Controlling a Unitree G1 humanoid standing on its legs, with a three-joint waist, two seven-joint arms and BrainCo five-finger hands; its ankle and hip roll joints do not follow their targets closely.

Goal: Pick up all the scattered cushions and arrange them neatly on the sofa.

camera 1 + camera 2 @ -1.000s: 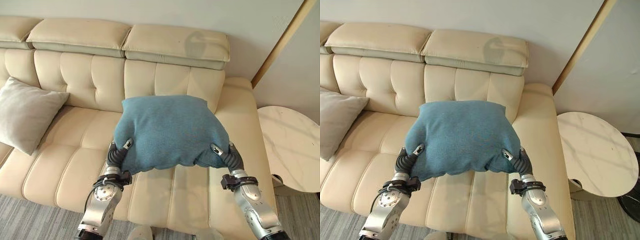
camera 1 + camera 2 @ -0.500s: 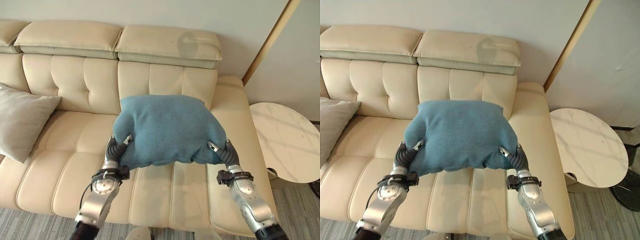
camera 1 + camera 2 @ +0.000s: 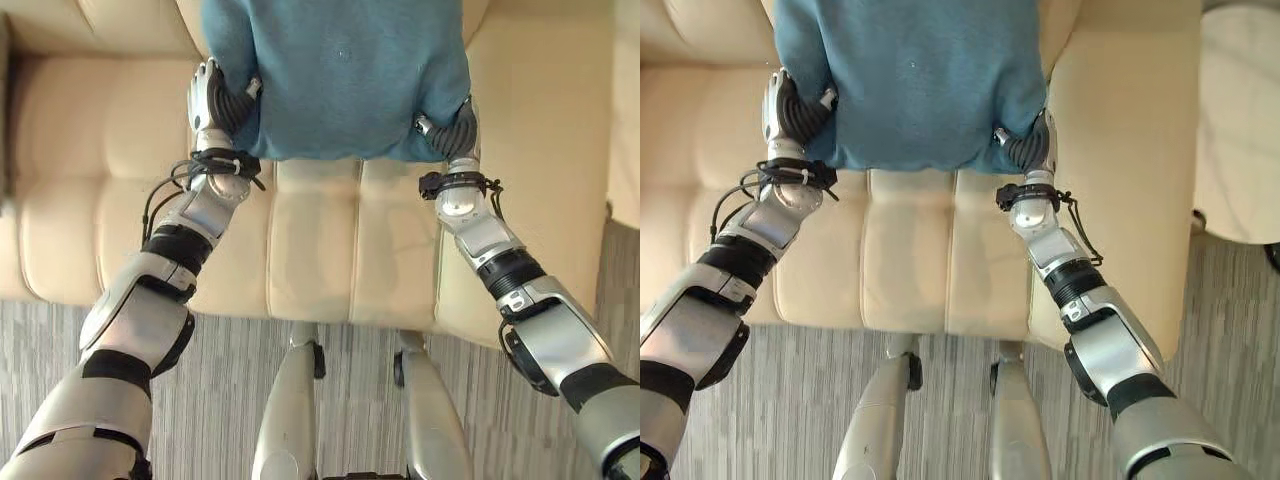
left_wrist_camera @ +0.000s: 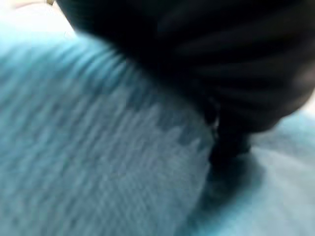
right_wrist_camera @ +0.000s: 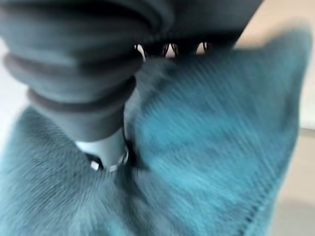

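Note:
A blue cushion [image 3: 340, 70] hangs over the cream sofa's seat [image 3: 320, 250], held by its two lower corners. My left hand [image 3: 218, 98] grips the left corner, thumb on top of the cloth and fingers tucked underneath. My right hand [image 3: 452, 128] grips the right corner the same way. In the right wrist view the thumb [image 5: 106, 152] digs into the blue cushion [image 5: 211, 137]. The left wrist view has the blue cushion [image 4: 98, 147] pressed right against the hand's dark cover. The cushion's upper part runs off the top edge.
The sofa's right armrest [image 3: 540, 120] lies just beyond my right arm. A pale round side table [image 3: 1240, 120] stands past it. Grey striped carpet [image 3: 230, 400] runs along the sofa's front edge.
The camera has tilted down sharply, so the backrest and the grey cushion have almost left the picture. Both hands still hold the blue cushion by its lower corners.

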